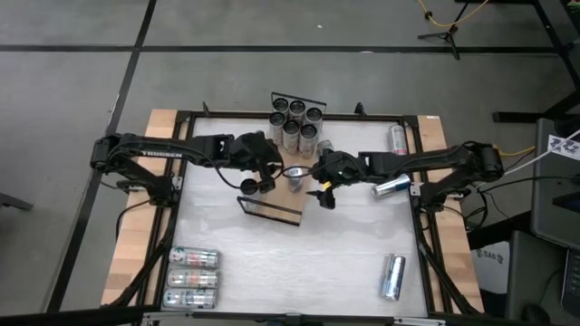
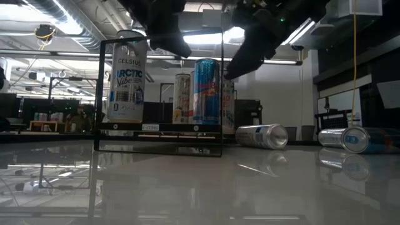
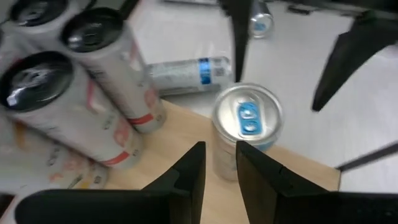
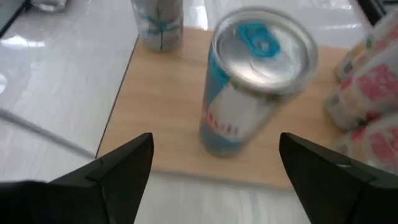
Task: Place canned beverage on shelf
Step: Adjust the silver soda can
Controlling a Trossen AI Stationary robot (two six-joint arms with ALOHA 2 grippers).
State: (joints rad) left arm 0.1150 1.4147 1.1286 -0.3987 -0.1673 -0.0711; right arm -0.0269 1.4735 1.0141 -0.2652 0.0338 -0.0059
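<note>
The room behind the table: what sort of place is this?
Probably a robotics lab or workshop: exposed ceiling ducts, strip lights and benches stand beyond the white table, where two arms handle cans.

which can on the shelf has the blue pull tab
The lone can standing between the two grippers; its tab is blue, and the others on the shelf stand clustered at the far end, except one at the near left corner.

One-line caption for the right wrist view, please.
Open right end effector hovers above an upright blue can standing on the wooden shelf.
</note>
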